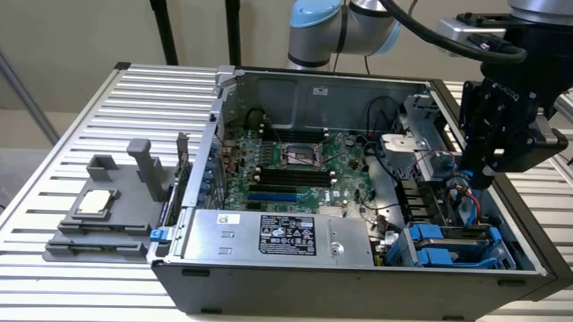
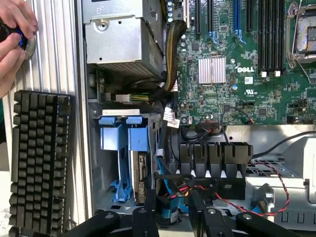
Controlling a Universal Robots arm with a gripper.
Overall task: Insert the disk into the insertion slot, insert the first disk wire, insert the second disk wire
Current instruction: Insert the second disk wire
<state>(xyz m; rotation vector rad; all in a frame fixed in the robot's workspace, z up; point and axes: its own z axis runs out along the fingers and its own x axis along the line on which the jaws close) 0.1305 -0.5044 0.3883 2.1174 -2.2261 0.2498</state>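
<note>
Claw [image 2: 173, 217] open near wires [image 2: 231, 203]; disk [image 2: 121, 140] seated in insertion slot [image 2: 97, 177]

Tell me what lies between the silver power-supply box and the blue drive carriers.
A bundle of yellow and black cables lies between the power-supply box and the blue carriers, seen in the wrist view.

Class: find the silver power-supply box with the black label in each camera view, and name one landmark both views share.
Exterior view: the silver power-supply box lies along the dark grey case's near wall, beside the green motherboard.
Wrist view: the box sits between that motherboard and the case's side wall.
Shared landmark: the motherboard.
</note>
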